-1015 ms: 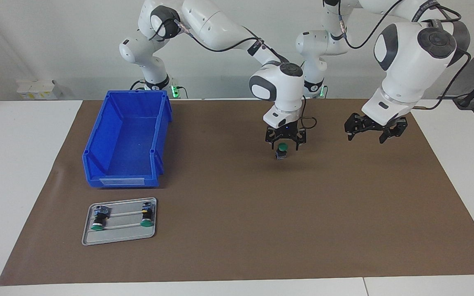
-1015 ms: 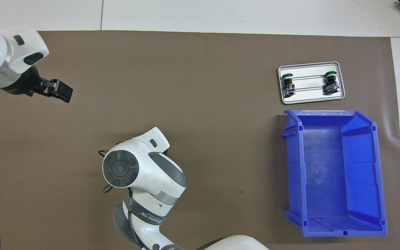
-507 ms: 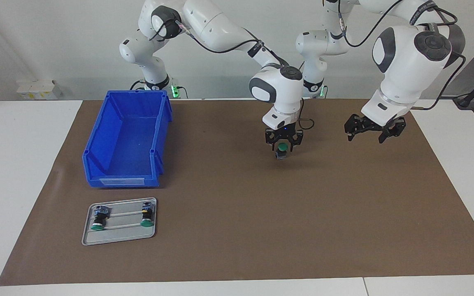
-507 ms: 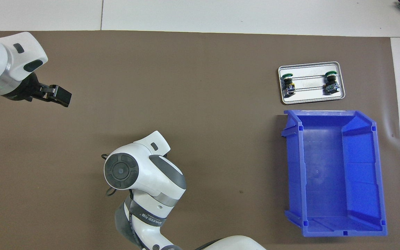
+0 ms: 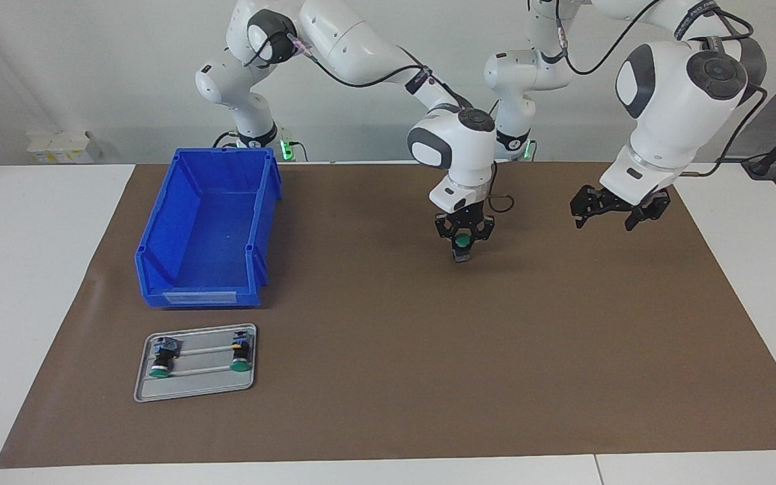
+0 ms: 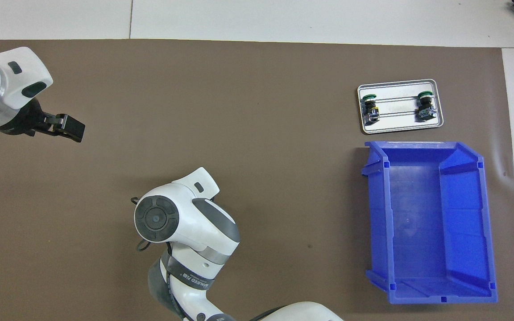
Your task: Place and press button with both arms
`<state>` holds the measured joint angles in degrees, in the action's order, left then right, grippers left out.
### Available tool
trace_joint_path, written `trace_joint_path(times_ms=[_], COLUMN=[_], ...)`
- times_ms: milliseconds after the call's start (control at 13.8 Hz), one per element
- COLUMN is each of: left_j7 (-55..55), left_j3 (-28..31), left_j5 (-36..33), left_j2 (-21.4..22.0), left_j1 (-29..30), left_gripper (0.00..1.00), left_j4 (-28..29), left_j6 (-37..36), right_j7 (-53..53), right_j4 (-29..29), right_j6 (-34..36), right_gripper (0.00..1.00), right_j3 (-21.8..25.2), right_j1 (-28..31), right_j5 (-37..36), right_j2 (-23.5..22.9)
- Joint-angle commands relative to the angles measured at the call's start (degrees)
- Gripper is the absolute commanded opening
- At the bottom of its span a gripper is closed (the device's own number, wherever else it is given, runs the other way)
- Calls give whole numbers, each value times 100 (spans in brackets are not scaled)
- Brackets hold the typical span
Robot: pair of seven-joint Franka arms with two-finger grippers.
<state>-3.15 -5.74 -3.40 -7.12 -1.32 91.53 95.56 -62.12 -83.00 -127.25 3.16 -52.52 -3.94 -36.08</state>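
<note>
Right now the button stands upright on the brown mat, near the middle of the table and nearer to the robots than the tray, with its green cap up between the fingers of the right gripper. Those fingers appear drawn in around the cap, pinching the button; the overhead view hides them under the arm's wrist.

Trouble could start with that grip. If the fingers bear on the round cap rather than the black body, the button may squirt out or tip when lifted, since the cap is smooth and the body is short. A hold that sits off-centre could also twist it, so that it gets set down tilted and the press pushes it over instead of actuating it.

Meanwhile the left gripper hangs with fingers spread over the mat toward the left arm's end of the table, well apart from the button. If it comes in to press while the right arm is close, the two wrists could collide.

Two similar green-capped buttons lie on the metal tray just beside the blue bin, and could be mistaken for the target.
</note>
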Motion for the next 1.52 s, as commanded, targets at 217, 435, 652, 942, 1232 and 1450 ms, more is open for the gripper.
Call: trace_joint_path(times_ms=[217,435,652,942,1232,1450], left_j7=[333,333,324,324,341,315], left_j3=[-24,-24,-24,-24,-24,-24], left_j5=[-29,-3,76,85,85,76], left_j2=[360,386,386,457,466,474], left_j1=[62,62,45,53,53,10], left_gripper=[100,100,100,100,100,100], left_j4=[698,752,761,928,989,1016], left_j6=[630,666,710,877,894,929], right_j7=[130,936,1841,4132,5797,6316], right_j4=[65,-119,-566,-1840,-2956,-4361], right_j6=[304,1147,1449,1449,1213,300], right_gripper=[0,0,0,0,0,0], right_j3=[-35,-44,-44,-52,-52,-44], right_j1=[451,1118,2014,3683,4837,5155], right_j5=[-125,-125,-116,147,376,552], right_j2=[495,1373,2164,3238,3739,4301])
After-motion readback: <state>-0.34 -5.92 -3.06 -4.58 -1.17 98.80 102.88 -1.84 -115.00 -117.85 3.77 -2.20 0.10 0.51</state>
